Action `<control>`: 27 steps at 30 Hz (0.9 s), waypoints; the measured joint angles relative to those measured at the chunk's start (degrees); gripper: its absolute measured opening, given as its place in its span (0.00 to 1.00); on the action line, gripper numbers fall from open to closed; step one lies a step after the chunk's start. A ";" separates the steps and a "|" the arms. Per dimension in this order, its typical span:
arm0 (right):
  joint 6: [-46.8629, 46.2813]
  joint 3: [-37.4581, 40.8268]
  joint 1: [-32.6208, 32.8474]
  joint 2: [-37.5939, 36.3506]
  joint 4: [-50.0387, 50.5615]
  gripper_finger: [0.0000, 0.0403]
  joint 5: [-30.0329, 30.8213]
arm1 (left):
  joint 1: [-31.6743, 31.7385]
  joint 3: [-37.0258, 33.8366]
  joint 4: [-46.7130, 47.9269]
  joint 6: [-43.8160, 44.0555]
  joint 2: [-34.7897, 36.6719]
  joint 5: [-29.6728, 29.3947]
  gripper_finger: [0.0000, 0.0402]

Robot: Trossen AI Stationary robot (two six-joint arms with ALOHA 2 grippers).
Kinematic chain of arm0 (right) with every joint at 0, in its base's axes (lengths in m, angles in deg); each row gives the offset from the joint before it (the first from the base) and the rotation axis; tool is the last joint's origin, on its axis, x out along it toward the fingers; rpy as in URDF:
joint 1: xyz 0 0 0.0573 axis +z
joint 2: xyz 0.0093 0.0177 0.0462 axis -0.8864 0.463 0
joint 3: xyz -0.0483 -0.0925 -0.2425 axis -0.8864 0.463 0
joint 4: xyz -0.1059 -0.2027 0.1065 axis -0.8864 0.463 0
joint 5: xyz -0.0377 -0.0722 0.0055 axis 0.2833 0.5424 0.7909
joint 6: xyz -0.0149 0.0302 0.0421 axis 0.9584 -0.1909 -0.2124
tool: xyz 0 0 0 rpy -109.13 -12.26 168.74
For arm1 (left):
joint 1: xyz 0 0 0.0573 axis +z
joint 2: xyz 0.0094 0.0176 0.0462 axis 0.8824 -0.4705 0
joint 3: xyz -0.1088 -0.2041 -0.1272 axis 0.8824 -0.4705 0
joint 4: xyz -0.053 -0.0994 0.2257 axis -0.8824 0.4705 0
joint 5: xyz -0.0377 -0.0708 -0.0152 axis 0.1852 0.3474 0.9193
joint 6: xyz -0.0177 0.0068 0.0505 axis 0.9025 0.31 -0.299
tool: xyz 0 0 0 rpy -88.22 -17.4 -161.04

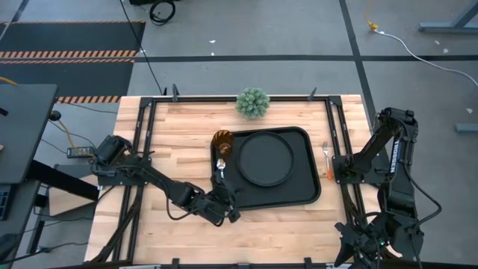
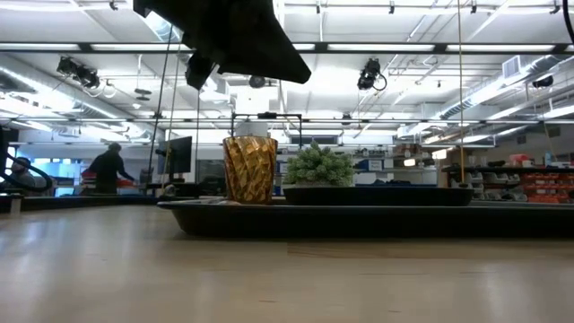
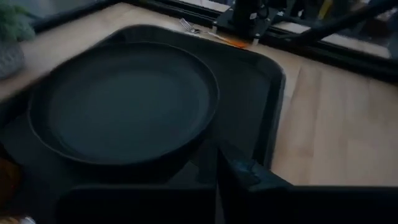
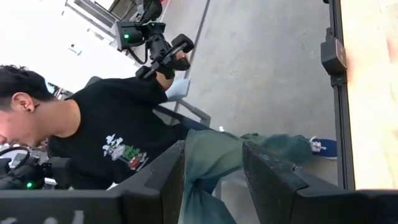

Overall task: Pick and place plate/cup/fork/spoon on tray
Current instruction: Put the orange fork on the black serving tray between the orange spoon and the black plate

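Observation:
The black tray (image 1: 308, 190) lies mid-table. The round black plate (image 1: 267, 159) lies flat in it, and also shows in the left wrist view (image 3: 124, 102). The amber cup (image 1: 222, 140) stands upright at the tray's far left corner. The spoon (image 1: 221, 166) lies on the tray's left strip, just near of the cup. The fork (image 1: 326, 158) lies on the table to the right of the tray. My left gripper (image 1: 228, 208) hovers at the tray's near left corner and holds nothing that shows. My right gripper (image 4: 211, 168) is open and empty at the table's right edge.
A small potted plant (image 1: 253, 102) stands at the table's far edge behind the tray. Black frame rails (image 1: 337, 134) run along the table's sides. Bare wood lies left of and near the tray. A person (image 4: 106, 137) shows beyond the table in the right wrist view.

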 joint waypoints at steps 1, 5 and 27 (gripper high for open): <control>0.00 0.00 0.00 0.00 0.00 0.41 0.00 | 0.00 0.00 0.00 1.64 0.00 0.55 0.02; 0.00 0.00 0.00 0.00 0.00 0.41 0.00 | 0.13 0.00 -0.34 6.20 -0.02 6.04 0.02; 0.00 0.00 0.00 0.00 0.02 0.41 0.00 | -4.94 -0.02 -24.57 -9.65 -0.09 0.29 0.02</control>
